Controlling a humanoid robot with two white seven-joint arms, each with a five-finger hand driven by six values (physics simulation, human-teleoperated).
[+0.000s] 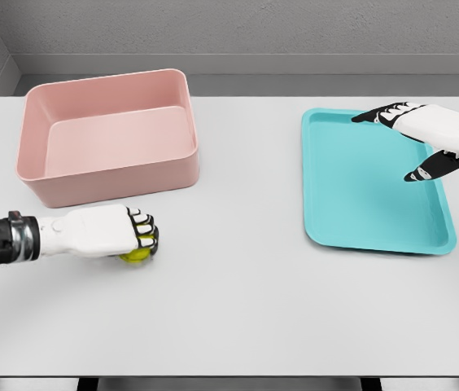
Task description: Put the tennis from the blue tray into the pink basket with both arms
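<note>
The left hand (103, 232) is seen low over the worktop (238, 318), near its left edge, with its fingers curled down over the tennis ball (137, 254), so that only a yellow-green sliver of the ball is shown beneath the dark fingertips. The ball is thus held against or just above the worktop surface, which of the two cannot be told, in front of the pink basket (107, 134) and just beside the basket's near wall. The basket is placed toward the far left corner of the worktop and is open at the top, with nothing seen inside it. The right hand (425, 138) is held over the far right part of the blue tray (376, 183), its fingers spread and nothing gripped; the tray itself lies near the right edge of the worktop and carries nothing. The ball is judged to be light, round and slightly yielding, with a felt surface that should give good friction; it may roll away if released on the flat worktop. It is best enclosed from above around its widest part, as is done now. What is left of the task is judged to be a lift over the basket's near wall and a release inside.
</note>
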